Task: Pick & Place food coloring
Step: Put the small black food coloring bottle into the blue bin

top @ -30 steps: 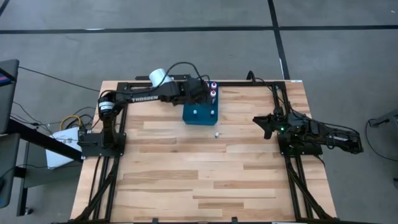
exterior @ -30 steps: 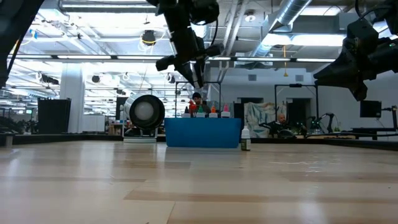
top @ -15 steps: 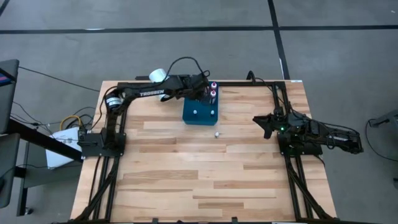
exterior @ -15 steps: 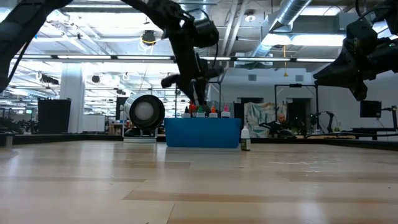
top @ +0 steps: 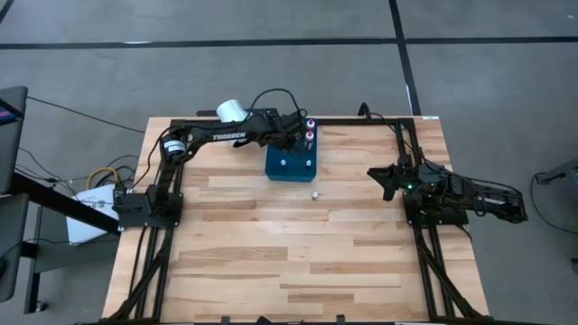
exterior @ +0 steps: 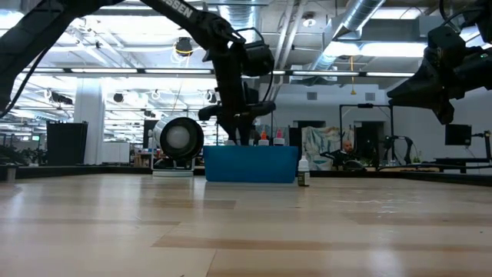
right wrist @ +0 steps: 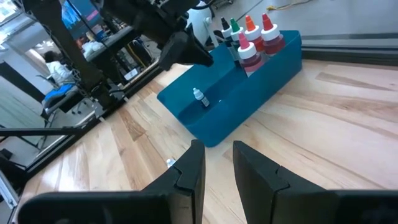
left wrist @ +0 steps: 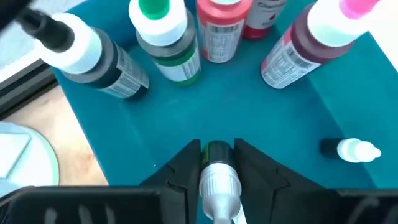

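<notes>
Over the far end of the blue tray (top: pixel 290 166), the left gripper (left wrist: pixel 217 163) was low and clamped on a small bottle (left wrist: pixel 219 171) with a silvery white cap, a bit of green label showing between the fingers. So it was carrying one of the food colorings, held by the cap end as far as I could tell, though the wrist view only caught the top of it.

Just ahead of the fingertips stood the rest of the set on the tray: a black-tipped bottle (left wrist: pixel 93 56), a green-topped one (left wrist: pixel 166 40), a red one (left wrist: pixel 222 28) and a pink-topped one (left wrist: pixel 311 43), all upright and close together. Off to one side of the pincer a tiny white-capped bottle (left wrist: pixel 352 150) stood on the tray floor. Another tiny one (top: pixel 313 193) sat on the table just beyond the tray's near edge.

Handling-wise, these looked light, rigid plastic with smooth labels, probably a bit slick, and tall for their base, so tippy. I'd guess the best grab is across the cap or shoulder, where ridges give bite, and a gentle set-down so it doesn't knock its neighbours.

The right gripper (right wrist: pixel 216 163) waited well apart at the table's right side, fingers parted and holding nothing, pointed at the tray.
</notes>
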